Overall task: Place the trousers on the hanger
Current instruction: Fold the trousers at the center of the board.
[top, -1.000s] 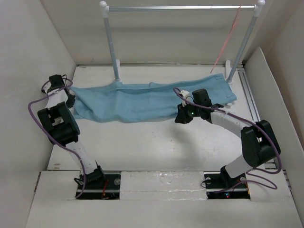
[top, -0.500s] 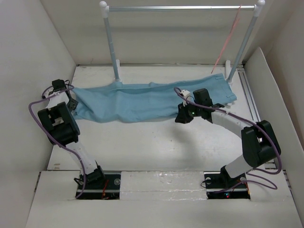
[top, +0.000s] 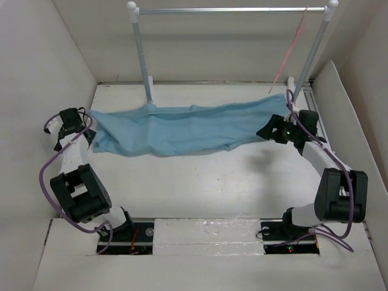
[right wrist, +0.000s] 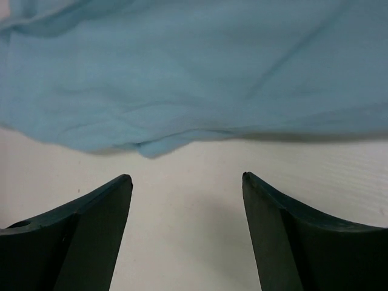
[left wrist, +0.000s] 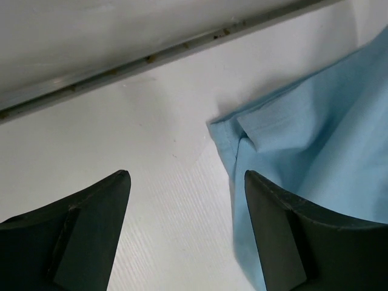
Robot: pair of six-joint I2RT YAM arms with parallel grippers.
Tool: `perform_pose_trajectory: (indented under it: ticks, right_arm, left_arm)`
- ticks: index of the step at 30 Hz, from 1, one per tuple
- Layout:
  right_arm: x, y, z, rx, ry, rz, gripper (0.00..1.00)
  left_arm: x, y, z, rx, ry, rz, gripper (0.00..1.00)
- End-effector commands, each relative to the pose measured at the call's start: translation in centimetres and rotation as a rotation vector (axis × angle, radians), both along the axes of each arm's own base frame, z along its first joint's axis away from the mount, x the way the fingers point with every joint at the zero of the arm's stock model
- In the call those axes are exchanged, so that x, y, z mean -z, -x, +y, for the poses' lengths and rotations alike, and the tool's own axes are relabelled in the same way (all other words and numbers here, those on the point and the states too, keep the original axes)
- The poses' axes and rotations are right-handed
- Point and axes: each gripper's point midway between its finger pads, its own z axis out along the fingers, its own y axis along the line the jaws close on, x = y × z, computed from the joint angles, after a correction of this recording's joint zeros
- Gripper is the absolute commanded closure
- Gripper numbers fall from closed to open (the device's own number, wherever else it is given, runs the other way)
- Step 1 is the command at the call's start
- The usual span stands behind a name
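Trousers (top: 182,127) flat on table (top: 200,182). Hanger (top: 291,51) hangs on rail (top: 230,10). Left gripper (left wrist: 185,176) and right gripper (right wrist: 185,177) spread wide, holding nothing.

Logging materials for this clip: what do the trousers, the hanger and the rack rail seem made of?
Trousers: soft matte light blue cloth; it wrinkles and shows a stitched hem. Hanger: thin, pink-red, perhaps coated wire or plastic; too slim to tell. Rail: likely metal, silvery sheen.

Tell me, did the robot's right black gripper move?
Yes. The right black gripper swung rightward across the light blue cloth trousers toward the silver metal rack's right post.
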Motion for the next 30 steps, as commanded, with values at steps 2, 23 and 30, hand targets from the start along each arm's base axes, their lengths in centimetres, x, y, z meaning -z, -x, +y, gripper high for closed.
perform_pose_trajectory:
  ticks: [2,23,30]
  right_arm:
    - [-1.0,-1.6,-4.5,0.249,-0.169,0.012,0.17]
    - [7.1,-10.7,-13.8,0.677,-0.168,0.197,0.6]
    - [5.0,-7.3,-14.6,0.663,-0.083,0.176,1.0]
  left_arm:
    - [2.5,0.6,-3.2,0.068,0.1,-0.014,0.29]
    - [10.3,-2.0,-5.8,0.115,0.275,0.04,0.64]
    - [10.5,-2.8,-4.4,0.081,0.258,0.063,1.0]
